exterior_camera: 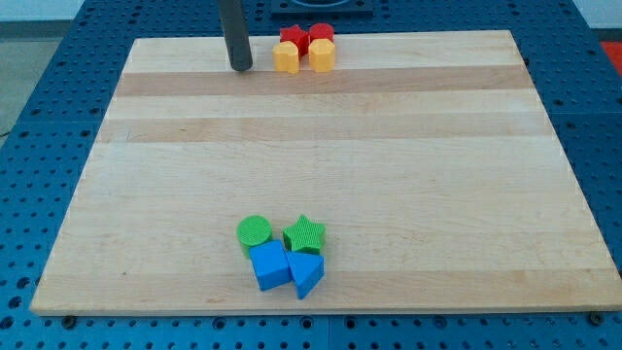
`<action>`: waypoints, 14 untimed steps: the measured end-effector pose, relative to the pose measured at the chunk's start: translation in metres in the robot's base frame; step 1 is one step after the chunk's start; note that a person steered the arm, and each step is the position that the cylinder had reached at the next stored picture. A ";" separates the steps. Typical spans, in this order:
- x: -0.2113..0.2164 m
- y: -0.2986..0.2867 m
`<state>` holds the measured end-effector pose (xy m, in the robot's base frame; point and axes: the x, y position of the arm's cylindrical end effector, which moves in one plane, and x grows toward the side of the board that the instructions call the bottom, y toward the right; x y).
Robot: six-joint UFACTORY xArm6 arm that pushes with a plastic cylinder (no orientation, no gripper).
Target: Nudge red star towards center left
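The red star (293, 38) sits at the top edge of the wooden board (321, 146), a little left of the view's middle. A red cylinder (322, 34) is right beside it on the right. A yellow block (286, 57) lies just below the star and a second yellow block (322, 55) just below the cylinder; the four form a tight cluster. My tip (240, 67) rests on the board to the left of the cluster, about a block's width from the left yellow block, touching none of them.
Near the view's bottom middle lies another cluster: a green cylinder (255, 231), a green star (305, 234), a blue cube (269, 264) and a blue triangle (306, 274). A blue perforated table (39, 117) surrounds the board.
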<state>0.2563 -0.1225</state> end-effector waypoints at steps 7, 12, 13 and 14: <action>0.203 0.160; 0.117 0.226; 0.043 0.261; -0.042 0.269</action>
<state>0.2143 0.1465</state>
